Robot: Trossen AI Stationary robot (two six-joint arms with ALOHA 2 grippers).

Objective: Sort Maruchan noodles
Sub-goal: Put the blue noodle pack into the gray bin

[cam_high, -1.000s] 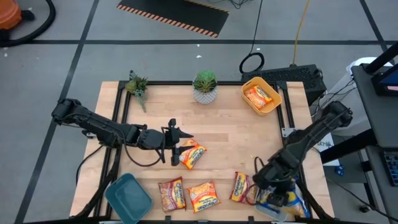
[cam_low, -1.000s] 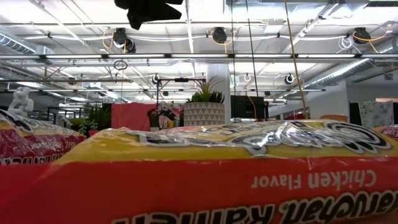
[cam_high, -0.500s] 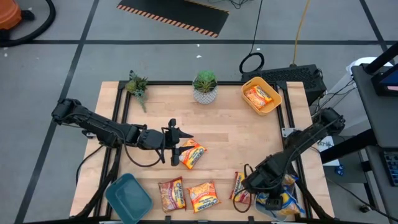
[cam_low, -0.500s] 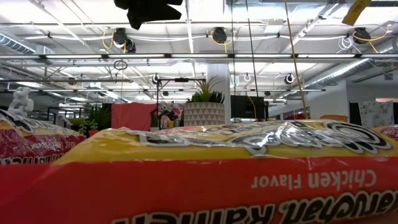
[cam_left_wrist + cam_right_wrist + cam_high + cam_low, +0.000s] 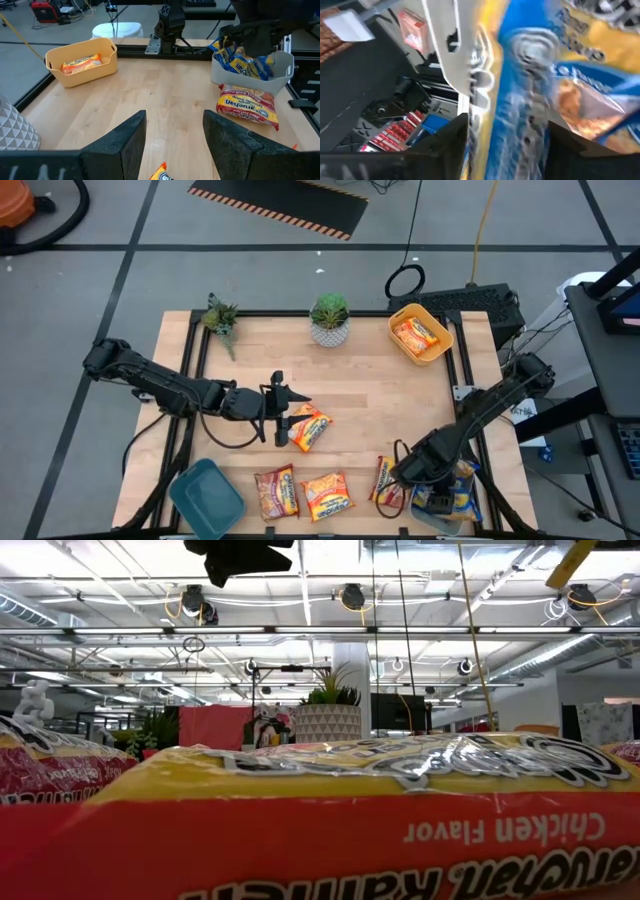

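Light wooden tabletop (image 5: 370,395) framed by black rails; at its far edge a small green plant in a white patterned pot (image 5: 329,322), and near the far left corner a loose sprig of green artificial foliage (image 5: 220,320). Yellow plastic bin (image 5: 438,332) sits at the far right corner, a teal plastic bin (image 5: 205,498) tilted at the near left corner, a pale translucent bin (image 5: 285,70) at the near right corner. On the grey floor beyond: a black mat with orange-striped edge (image 5: 280,205) and a coiled black cable (image 5: 405,281).

Three orange packets (image 5: 310,427); three bins (image 5: 421,333) — two plants (image 5: 329,319)
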